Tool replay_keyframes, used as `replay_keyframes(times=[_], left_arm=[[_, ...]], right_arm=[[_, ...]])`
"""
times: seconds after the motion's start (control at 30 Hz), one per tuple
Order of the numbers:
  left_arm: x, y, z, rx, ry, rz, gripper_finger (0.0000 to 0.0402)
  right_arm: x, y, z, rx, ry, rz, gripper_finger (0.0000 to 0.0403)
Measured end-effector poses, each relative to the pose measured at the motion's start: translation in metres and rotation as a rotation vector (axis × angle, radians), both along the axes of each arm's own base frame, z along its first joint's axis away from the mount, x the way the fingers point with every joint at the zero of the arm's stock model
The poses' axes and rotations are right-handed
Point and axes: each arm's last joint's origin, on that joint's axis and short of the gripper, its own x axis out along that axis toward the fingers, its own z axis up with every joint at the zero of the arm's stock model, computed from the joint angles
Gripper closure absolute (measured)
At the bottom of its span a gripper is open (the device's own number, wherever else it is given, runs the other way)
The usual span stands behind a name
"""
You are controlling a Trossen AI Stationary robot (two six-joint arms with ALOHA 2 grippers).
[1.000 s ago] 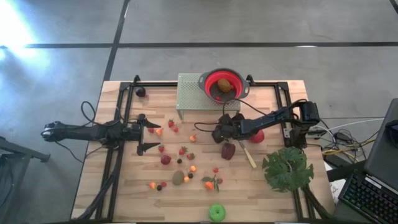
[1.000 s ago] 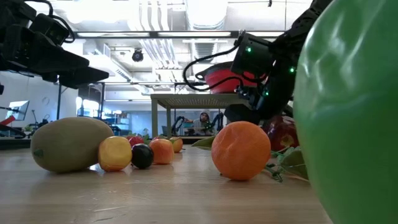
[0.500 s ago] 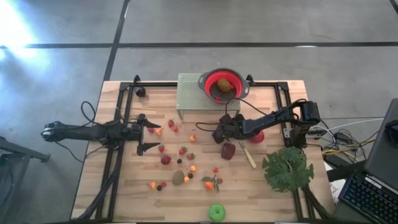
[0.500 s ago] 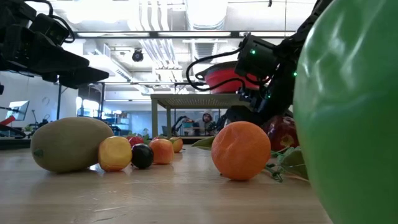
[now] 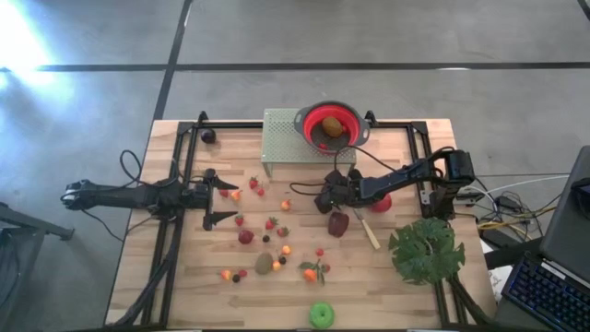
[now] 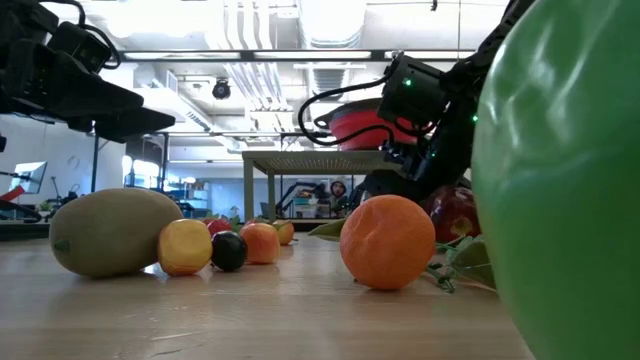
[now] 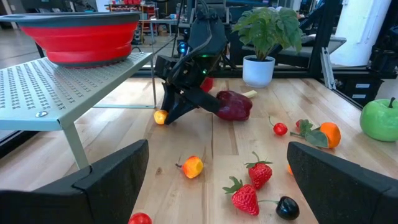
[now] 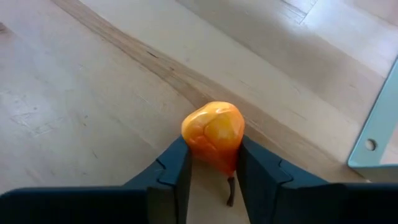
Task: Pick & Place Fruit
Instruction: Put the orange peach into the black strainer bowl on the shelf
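- The small orange-yellow fruit sat on the table just in front of the mesh stand, its stem end back toward the right gripper and its rounded end away (so its long axis ran roughly level).
- The right gripper pinched it, one dark finger pressed to each side.
- Just beside it lay a dark maroon fruit, with a slim knife next to that and a red apple under the right arm.
- A red bowl stood on the stand, a brown kiwi inside.
- Strawberries, another kiwi, orange pieces and dark berries were scattered over the middle of the table; a green apple sat at the near edge, a big green leaf well apart.
- The right arm reached low across the table, tilted down onto the fruit.
- The left gripper hung over the table's left side, fingers spread wide (nothing between them).
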Motion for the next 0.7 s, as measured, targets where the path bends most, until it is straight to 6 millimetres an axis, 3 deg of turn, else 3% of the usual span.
replay_keyframes(times=[0.7], left_arm=[[0.0,0.0,0.0,0.0,0.0,0.0,0.0014]], right_arm=[[0.0004,0.0009,-0.0001,0.004,0.001,0.013,0.0298]])
